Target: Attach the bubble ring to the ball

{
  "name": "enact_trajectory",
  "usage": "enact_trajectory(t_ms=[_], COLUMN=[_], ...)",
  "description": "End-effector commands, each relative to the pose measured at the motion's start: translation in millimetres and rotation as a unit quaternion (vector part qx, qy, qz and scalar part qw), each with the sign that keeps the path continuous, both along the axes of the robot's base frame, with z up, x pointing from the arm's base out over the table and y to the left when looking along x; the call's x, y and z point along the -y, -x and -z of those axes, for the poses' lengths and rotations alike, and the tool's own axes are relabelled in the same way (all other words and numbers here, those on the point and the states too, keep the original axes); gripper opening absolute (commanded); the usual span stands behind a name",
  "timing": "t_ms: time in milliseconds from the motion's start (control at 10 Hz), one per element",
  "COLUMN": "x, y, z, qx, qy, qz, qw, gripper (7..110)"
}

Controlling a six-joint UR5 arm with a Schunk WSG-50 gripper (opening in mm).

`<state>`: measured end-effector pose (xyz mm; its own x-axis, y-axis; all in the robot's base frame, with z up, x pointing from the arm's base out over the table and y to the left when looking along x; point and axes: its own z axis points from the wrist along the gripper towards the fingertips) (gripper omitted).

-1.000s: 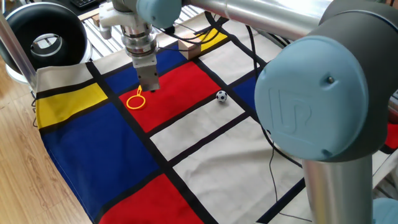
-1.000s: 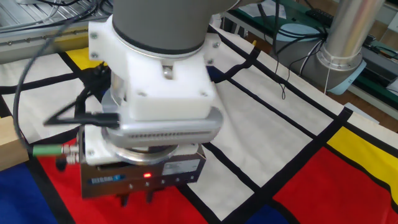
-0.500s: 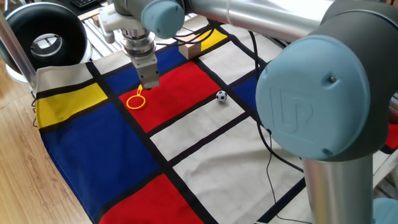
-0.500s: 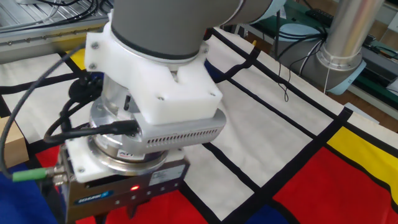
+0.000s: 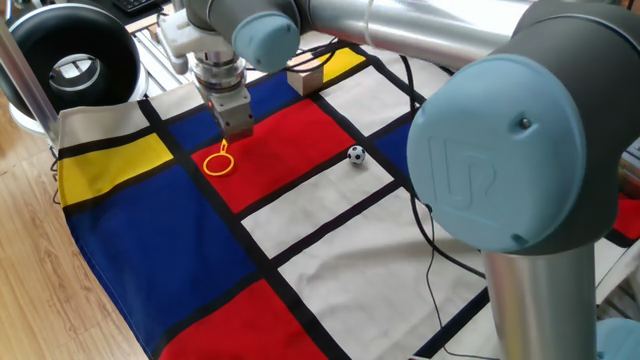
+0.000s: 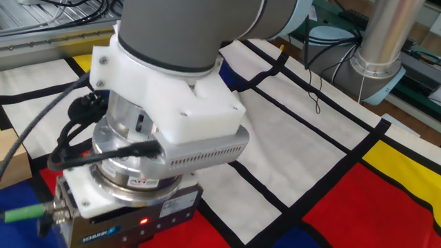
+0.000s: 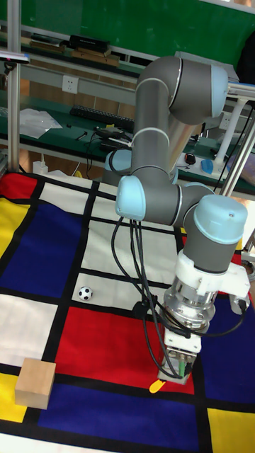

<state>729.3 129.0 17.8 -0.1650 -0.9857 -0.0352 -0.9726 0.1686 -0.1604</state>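
Since a second ago the gripper (image 5: 237,130) has slid toward the far side of the cloth, so its tip now hangs just above the ring's handle; the ring and ball lie where they were.

Left to right in the one fixed view: the ring (image 5: 219,162) lies flat on the red panel next to the black stripe, loop toward the camera, handle pointing up under the gripper. The fingers look close together and nothing seems held, but whether the jaws are fully together I cannot tell; the other fixed view shows only the wrist. Further right, well apart, the ball (image 5: 356,154) sits near the red panel's right edge. Beyond it the cube (image 5: 304,78) rests by the yellow patch.

Risks, as I judge them: the handle is thin and flat on cloth, so a pinch may slip off or snag fabric. The ball can roll if the ring nudges it sideways.
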Motion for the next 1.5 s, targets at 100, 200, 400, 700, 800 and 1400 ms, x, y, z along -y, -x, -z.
enact_trajectory(t_ms=[100,200,400,700,800,1400], x=[-6.4,-1.6,0.3,-7.3,-3.9,1.1], y=[-5.3,2.8,2.8,-1.4,-0.2,-4.3], z=[21.5,20.0,8.2,11.8,15.1,17.9], qx=[0.003,-0.012,-0.002,0.025,0.029,0.054], qy=[-0.005,0.01,0.024,0.003,0.008,0.029], qz=[-0.031,-0.062,-0.147,-0.195,-0.199,-0.202], qw=[0.9995,0.9979,0.9888,0.9806,0.9795,0.9774], gripper=[22,22,22,44,44,44])
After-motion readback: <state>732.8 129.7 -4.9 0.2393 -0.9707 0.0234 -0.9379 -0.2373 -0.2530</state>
